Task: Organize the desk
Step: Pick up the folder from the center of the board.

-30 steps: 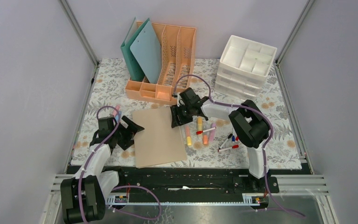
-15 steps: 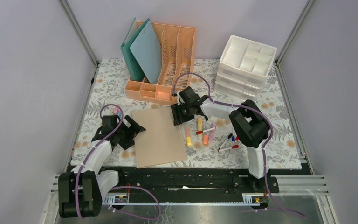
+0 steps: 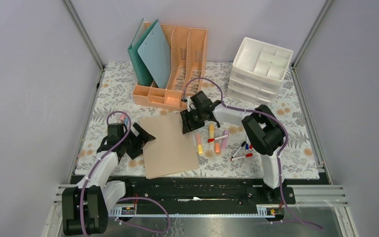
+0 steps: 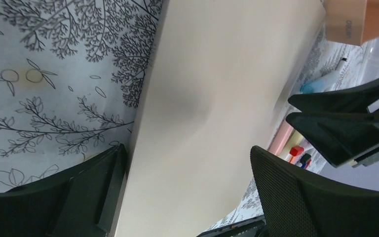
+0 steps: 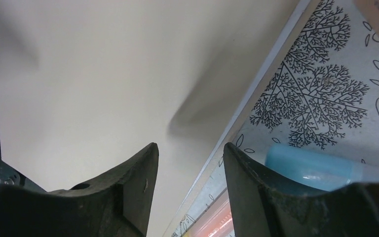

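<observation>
The desk [image 3: 296, 148] is covered in a leaf-and-flower cloth [image 4: 54, 74]. A beige folder [image 3: 168, 143] lies flat at its front middle. My left gripper [image 3: 140, 138] stands open at the folder's left edge. In the left wrist view its jaws [image 4: 187, 192] straddle that edge, one finger on the cloth and the other over the folder [image 4: 217, 98]. My right gripper [image 3: 187, 123] is open at the folder's far right corner. In the right wrist view the folder's [image 5: 103, 74] edge runs between its jaws [image 5: 190, 182], and nothing is gripped.
Highlighters [image 3: 210, 138] and markers [image 3: 242, 150] lie loose to the right of the folder; a blue one [image 5: 316, 168] lies beside my right finger. A peach file rack [image 3: 177, 64] holding teal folders [image 3: 153, 54] stands at the back, with a white drawer unit [image 3: 259, 69] at back right.
My left arm has shifted slightly, bringing its gripper a little closer to the folder's edge. The right gripper has barely moved, and the folder has shifted slightly to the right.
</observation>
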You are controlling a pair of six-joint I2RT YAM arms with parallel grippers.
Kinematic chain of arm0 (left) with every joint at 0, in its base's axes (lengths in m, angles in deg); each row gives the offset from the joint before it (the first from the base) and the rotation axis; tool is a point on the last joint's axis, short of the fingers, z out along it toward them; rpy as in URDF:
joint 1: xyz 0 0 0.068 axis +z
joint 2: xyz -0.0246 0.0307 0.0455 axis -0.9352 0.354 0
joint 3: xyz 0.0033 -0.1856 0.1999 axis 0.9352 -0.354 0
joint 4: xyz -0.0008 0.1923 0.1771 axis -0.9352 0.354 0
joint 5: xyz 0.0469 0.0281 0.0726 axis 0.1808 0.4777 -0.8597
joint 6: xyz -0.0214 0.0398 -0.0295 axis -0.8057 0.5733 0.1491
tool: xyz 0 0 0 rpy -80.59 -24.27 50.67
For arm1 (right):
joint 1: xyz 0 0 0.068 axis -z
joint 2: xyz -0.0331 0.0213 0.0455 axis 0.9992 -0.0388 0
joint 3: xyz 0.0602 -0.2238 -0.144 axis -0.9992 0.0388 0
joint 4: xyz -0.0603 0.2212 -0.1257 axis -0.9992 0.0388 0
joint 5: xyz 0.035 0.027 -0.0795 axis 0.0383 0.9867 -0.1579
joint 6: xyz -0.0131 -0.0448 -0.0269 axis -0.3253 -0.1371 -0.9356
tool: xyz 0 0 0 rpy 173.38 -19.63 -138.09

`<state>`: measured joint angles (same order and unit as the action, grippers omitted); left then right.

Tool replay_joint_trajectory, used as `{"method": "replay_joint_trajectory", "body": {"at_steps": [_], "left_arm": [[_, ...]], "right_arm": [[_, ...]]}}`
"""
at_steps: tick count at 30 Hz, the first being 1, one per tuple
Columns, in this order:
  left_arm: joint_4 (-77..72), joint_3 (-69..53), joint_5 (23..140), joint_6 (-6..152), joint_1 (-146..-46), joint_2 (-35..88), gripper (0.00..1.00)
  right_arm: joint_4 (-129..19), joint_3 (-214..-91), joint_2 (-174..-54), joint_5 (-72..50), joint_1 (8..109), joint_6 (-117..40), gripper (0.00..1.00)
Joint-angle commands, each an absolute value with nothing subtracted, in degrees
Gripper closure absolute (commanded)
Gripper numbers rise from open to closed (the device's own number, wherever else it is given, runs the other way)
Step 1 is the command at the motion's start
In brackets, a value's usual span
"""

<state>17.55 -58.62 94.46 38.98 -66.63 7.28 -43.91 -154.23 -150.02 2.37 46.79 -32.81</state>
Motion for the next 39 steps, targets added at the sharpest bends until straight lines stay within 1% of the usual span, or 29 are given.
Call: {"method": "replay_joint_trajectory", "body": {"at_steps": [1, 4, 8, 12, 15, 17, 18, 20, 22, 23, 24, 25, 26, 27, 28, 31, 33, 34, 37, 39], "left_arm": [[7.8, -60.2, 107.0, 36.8, -67.0, 1.9, 0.02], [3.8, -60.6, 110.6, 33.9, -66.9, -1.9, 0.02], [0.8, -59.3, 114.7, 31.3, -67.0, -3.9, 0.03], [-3.0, -59.4, 116.8, 28.3, -67.0, -3.6, 0.08], [-5.4, -60.3, 117.7, 25.8, -67.0, -2.1, 0.15], [-3.7, -59.7, 117.5, 26.0, -67.0, -1.1, 0.23], [-1.5, -59.1, 116.7, 27.0, -67.0, -1.0, 0.29], [4.7, -56.6, 114.4, 30.1, -67.0, -1.0, 0.34], [11.0, -53.6, 111.4, 33.9, -67.0, -1.1, 0.42], [13.4, -52.4, 110.3, 35.4, -67.0, -1.0, 0.49], [15.1, -51.4, 109.6, 36.6, -67.0, -0.7, 0.58], [16.4, -50.4, 109.4, 37.7, -67.0, -0.2, 0.69], [17.6, -49.6, 109.3, 38.8, -67.0, 0.3, 0.83], [18.4, -48.9, 109.4, 39.8, -67.0, 0.7, 0.94], [18.9, -48.3, 109.5, 40.8, -67.0, 0.7, 1.00], [20.3, -46.3, 109.0, 43.3, -67.0, -0.4, 1.00], [20.6, -44.8, 108.8, 45.1, -67.0, -2.0, 1.00], [20.8, -44.2, 108.8, 46.0, -67.0, -2.8, 1.00], [20.8, -41.9, 108.6, 48.1, -67.0, -5.6, 1.00], [20.7, -40.0, 108.6, 49.6, -67.0, -7.1, 1.00]], "right_arm": [[-43.3, -154.5, -153.3, 9.0, 45.5, -31.0, 0.42], [-43.3, -154.6, -153.1, 9.5, 45.5, -31.0, 0.42], [-43.3, -154.3, -152.6, 9.5, 45.5, -31.1, 0.42], [-43.3, -154.2, -152.4, 9.7, 45.5, -31.1, 0.42], [-43.3, -154.3, -152.3, 9.9, 45.5, -31.1, 0.42], [-43.3, -154.3, -152.2, 10.0, 45.5, -31.1, 0.42], [-43.3, -154.2, -152.2, 10.1, 45.5, -31.1, 0.42], [-43.3, -154.2, -152.1, 10.3, 45.5, -31.2, 0.42], [-43.3, -154.3, -151.8, 10.7, 45.5, -31.6, 0.41], [-43.3, -154.3, -151.6, 11.1, 45.5, -31.9, 0.41], [-43.3, -154.3, -151.3, 11.7, 45.5, -32.4, 0.40], [-43.2, -154.3, -150.9, 12.4, 45.5, -32.8, 0.38], [-43.3, -154.3, -150.3, 13.2, 45.5, -33.5, 0.36], [-43.1, -154.3, -149.5, 14.0, 45.5, -34.3, 0.33], [-42.9, -154.3, -148.6, 14.7, 45.5, -35.1, 0.29], [-42.0, -154.4, -145.1, 16.1, 45.5, -38.2, 0.12], [-40.9, -154.6, -142.6, 17.6, 45.7, -41.5, 0.04], [-40.0, -154.8, -141.2, 18.8, 45.9, -43.1, 0.01], [-36.5, -156.3, -136.9, 25.9, 47.4, -49.1, 0.00], [-33.4, -157.8, -134.2, 32.9, 50.1, -52.5, 0.00]]}}
